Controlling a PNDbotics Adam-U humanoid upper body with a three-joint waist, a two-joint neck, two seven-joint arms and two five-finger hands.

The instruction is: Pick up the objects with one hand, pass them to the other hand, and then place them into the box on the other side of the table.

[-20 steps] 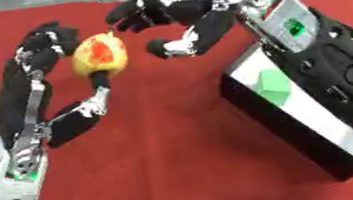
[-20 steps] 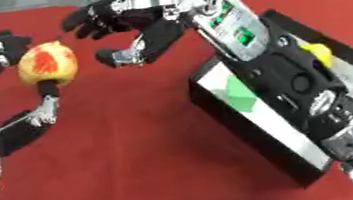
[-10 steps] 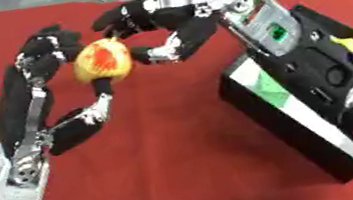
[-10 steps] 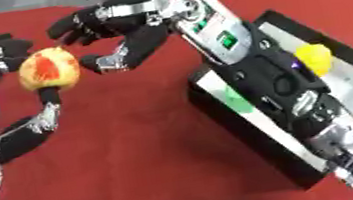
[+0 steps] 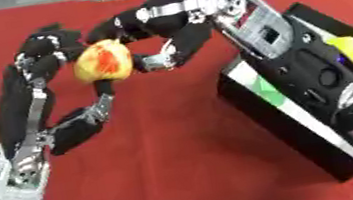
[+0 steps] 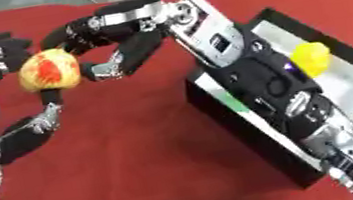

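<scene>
A yellow fruit with a red blush [image 5: 103,62] is held up above the red table, my left hand [image 5: 42,55] shut on it from the left, thumb beneath. My right hand [image 5: 175,25] reaches in from the right. Its fingers arch over the fruit's top and its thumb sits at the fruit's right side, spread and not closed round it. The black box [image 6: 247,129] with a white inside stands at the right, and a yellow object [image 6: 311,58] lies in it. My right forearm crosses over the box's middle and hides part of it.
Red cloth [image 5: 172,163] covers the whole table. A green block lies in the box. Bare cloth stretches across the middle and front between my left arm and the box.
My right hand has moved left and closed the gap, and its fingers now bracket the fruit. My left hand has kept the fruit raised in about the same place.
</scene>
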